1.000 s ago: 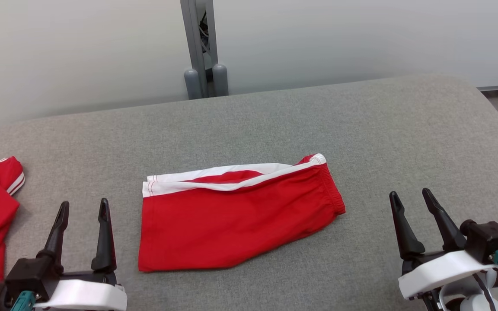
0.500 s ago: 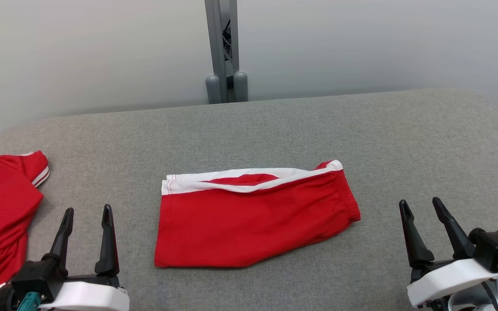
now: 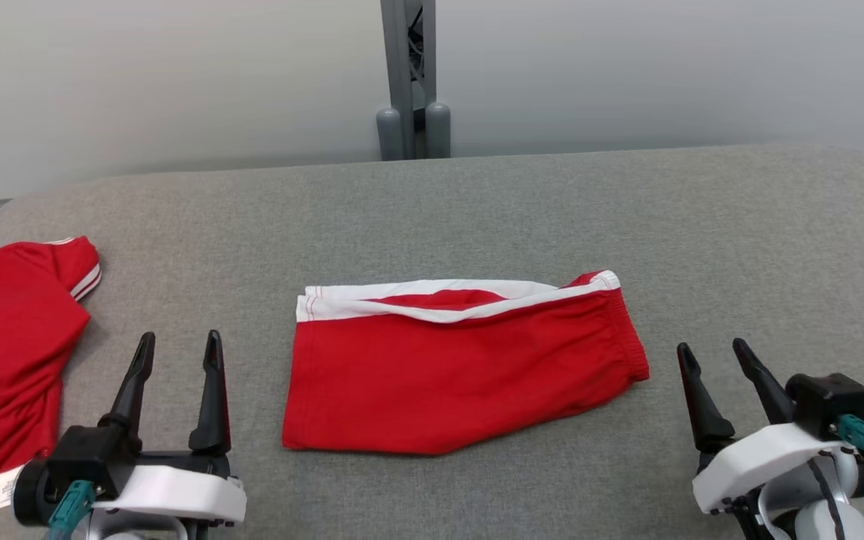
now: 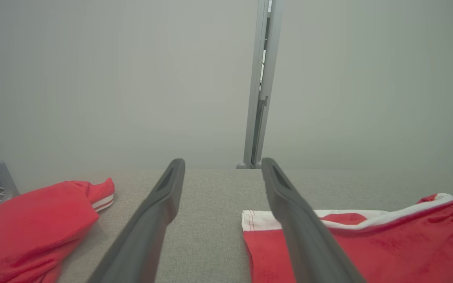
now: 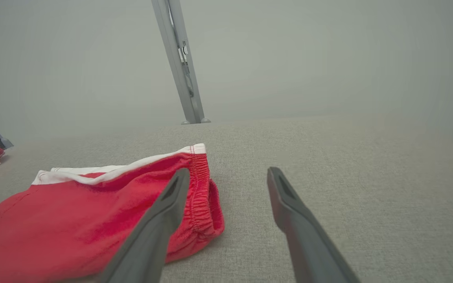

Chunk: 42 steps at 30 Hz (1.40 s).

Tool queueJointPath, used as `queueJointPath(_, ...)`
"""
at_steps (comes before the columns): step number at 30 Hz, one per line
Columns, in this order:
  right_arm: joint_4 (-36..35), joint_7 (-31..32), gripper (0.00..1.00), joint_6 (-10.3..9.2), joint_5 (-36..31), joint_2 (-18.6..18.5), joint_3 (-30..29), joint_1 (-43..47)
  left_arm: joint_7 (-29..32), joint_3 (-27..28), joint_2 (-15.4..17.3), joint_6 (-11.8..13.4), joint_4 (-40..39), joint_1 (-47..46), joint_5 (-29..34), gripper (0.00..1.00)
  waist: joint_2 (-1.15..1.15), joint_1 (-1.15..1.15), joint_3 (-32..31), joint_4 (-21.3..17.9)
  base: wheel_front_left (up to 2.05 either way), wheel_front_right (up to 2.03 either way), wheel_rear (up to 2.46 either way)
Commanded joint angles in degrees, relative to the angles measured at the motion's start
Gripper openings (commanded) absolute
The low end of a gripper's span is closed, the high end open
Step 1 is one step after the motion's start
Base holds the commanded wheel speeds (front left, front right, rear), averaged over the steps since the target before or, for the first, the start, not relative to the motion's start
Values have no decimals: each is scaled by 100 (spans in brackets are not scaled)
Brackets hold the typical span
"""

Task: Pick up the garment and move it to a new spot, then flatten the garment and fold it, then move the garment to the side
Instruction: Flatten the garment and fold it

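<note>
head view
- shorts: you've got soft red fabric shorts (image 3: 462, 375) with white trim, folded flat and lying mid-way across the grey woven-cloth table top (image 3: 477, 202). They sit between the two grippers and touch neither.
- axis: the long axis runs left-right across the view. The gathered elastic waistband (image 3: 633, 341) is at the right end and the white-hemmed leg opening at the left end. A white stripe runs along the far edge.
- texture: the cloth is mostly smooth, and the near edge sags into a shallow point.
- left gripper (image 3: 181, 335): lower left, long dark tapered fingers spread wide, nothing in them.
- right gripper (image 3: 711, 345): lower right, fingers likewise wide apart and empty, just off the waistband end.
- other: a crumpled red shirt with a white-striped cuff (image 3: 12, 330) lies at the table's left edge. A grey metal post (image 3: 408, 75) stands behind the far edge.

left wrist view
- fingers: apart, with bare grey cloth between them.
- shorts: the white hem end shows behind the right-hand finger; you can't tell contact from here. The red shirt is off to the left.

right wrist view
- fingers: apart, with nothing between them.
- shorts: the ruffled waistband end shows partly behind the left-hand finger. The red panel stretches away to the left.
</note>
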Motion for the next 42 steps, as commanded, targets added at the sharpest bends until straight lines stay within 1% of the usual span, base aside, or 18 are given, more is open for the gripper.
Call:
queueJointPath(1, 295, 50, 100, -2, -79, -31, 53, -214, -16, -58, -12, -68, 35, -179, 64, 100, -1, 0, 152, 162, 0, 0, 0)
queueJointPath(5, 1035, 31, 100, -2, -85, -73, 127, -589, -15, -276, -63, -247, 188, -485, 168, 100, -1, 0, 347, 446, 0, 0, 0)
queueJointPath(9, 1744, -62, 100, -2, -2, -111, 219, -944, -15, -370, -122, -355, 313, -763, 246, 100, -1, 0, 526, 634, 0, 0, 0)
queueJointPath(13, 2422, -200, 100, -2, 133, -116, 320, -1307, -16, -354, -166, -436, 372, -912, 291, 100, -1, 0, 662, 716, 0, 0, 0)
queueJointPath(14, 2422, -200, 100, -2, 133, -116, 320, -1307, -16, -354, -166, -436, 372, -912, 291, 100, -1, 0, 662, 716, 0, 0, 0)
queueJointPath(19, 3153, -394, 100, -2, 411, -87, 374, -1677, -16, -280, -243, -504, 399, -1016, 335, 100, -1, 0, 773, 748, 0, 0, 0)
queueJointPath(20, 3353, -463, 65, -2, 578, -67, 468, -1791, -16, -241, -270, -536, 406, -1061, 355, 100, -1, 0, 808, 741, 0, 0, 0)
queueJointPath(21, 3439, -503, 34, -2, 634, -62, 532, -1829, -16, -219, -285, -546, 414, -1068, 358, 100, -1, 0, 822, 734, 0, 0, 0)
queueJointPath(22, 3513, -541, 0, -2, 726, -56, 573, -1856, -16, -195, -298, -560, 421, -1075, 367, 100, -1, 0, 835, 722, 0, 0, 0)
queueJointPath(26, 3682, -773, 0, -3, 993, -49, 745, -1913, -16, -87, -334, -595, 443, -1077, 406, 100, -1, 0, 836, 648, 0, 0, 0)
queueJointPath(31, 3631, -1008, 0, -3, 1260, -68, 781, -1712, -16, 9, -364, -653, 485, -1009, 463, 100, -1, 0, 763, 523, 0, 0, 0)
queueJointPath(36, 3411, -1116, 0, -5, 1374, -262, 577, -1388, -16, 88, -396, -681, 517, -920, 509, 100, -1, 0, 683, 375, 0, 0, 0)
queueJointPath(42, 3107, -1139, 0, -3, 1278, -447, 253, -1118, -16, 204, -403, -695, 541, -804, 537, 100, -1, 0, 586, 198, 0, 0, 0)
